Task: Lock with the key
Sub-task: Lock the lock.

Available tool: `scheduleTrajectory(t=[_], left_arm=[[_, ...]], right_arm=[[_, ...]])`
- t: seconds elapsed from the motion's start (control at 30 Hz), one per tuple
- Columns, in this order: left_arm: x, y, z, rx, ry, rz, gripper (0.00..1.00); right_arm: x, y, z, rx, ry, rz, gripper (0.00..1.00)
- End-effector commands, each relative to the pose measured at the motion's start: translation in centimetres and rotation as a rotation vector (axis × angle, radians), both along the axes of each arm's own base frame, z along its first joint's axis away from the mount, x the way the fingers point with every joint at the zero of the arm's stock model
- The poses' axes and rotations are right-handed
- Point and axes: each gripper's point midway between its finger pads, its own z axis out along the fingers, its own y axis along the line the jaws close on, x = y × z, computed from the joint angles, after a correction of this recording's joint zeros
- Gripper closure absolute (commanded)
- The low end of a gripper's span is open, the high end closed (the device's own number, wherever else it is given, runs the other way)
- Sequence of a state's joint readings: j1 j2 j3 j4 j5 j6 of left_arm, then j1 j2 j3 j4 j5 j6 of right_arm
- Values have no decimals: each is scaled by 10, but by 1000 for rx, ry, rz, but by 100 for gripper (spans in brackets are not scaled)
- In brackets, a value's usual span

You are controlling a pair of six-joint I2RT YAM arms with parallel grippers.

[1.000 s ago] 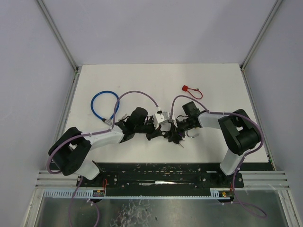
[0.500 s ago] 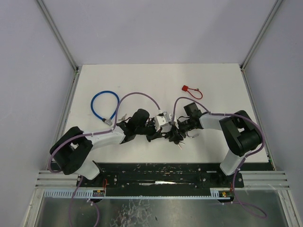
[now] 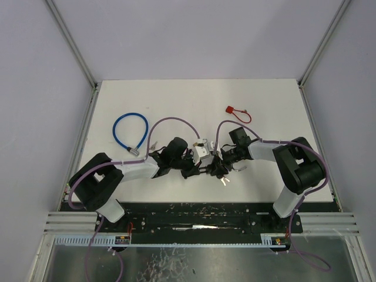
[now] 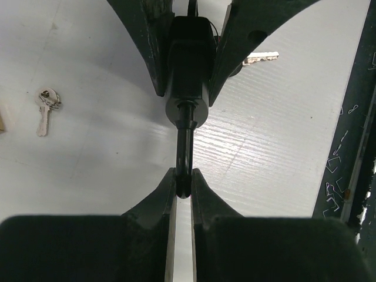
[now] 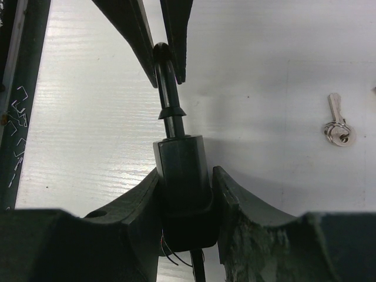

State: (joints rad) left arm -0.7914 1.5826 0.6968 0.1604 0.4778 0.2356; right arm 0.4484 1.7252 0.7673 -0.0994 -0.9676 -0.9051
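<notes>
A: Status of the lock [image 4: 188,64]?
B: It's held over the table [image 3: 264,100], near-middle, betw. the 2 arms. The right gripper [image 5: 184,176] is set approx. half open and clamped round the lock's black body. The left gripper [image 4: 183,183] is pinched almost fully closed on the thin black stem [image 5: 166,82] sticking out of the lock's end.
A: Stem = key?
B: Doesn't look like one, it's a round black rod, seen plainly against the white table. A collar is seen on it just outside the body.
A: Other keys?
B: 1 silver key [image 4: 44,110] on a ring is seen flat on the table, well apart from the lock, untouched. A 2nd key [image 4: 261,57] is glimpsed beside the right fingers; its attachment can't be made out.
A: Progress?
B: Judged early-to-mid. The lock is braced by both grippers, but no locked state is shown. If the silver key is the one meant, insertion + turn are not yet done. The blue cable [image 3: 129,115] is seen far left, not involved.
</notes>
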Motion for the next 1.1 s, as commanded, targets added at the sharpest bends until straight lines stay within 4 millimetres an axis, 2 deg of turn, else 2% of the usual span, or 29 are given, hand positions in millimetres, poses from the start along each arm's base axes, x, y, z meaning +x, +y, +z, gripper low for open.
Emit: scheduleTrajectory(t=[0.0, 0.2, 0.3, 0.47, 0.77, 1.07], left_arm=[[-15, -25, 14, -102, 17, -63, 100], [2, -26, 51, -192, -51, 12, 100], [4, -25, 63, -210, -76, 18, 100], [3, -25, 69, -213, -76, 16, 100], [8, -25, 90, -235, -118, 27, 100], [10, -21, 88, -192, -127, 22, 100]], right_arm=[[-3, 17, 10, 63, 61, 25, 100], [-7, 17, 9, 69, 85, 32, 100], [-6, 18, 9, 74, 87, 32, 100], [-8, 19, 10, 81, 92, 35, 100], [-12, 26, 6, 90, 91, 50, 100], [-16, 31, -6, 81, 107, 67, 100]])
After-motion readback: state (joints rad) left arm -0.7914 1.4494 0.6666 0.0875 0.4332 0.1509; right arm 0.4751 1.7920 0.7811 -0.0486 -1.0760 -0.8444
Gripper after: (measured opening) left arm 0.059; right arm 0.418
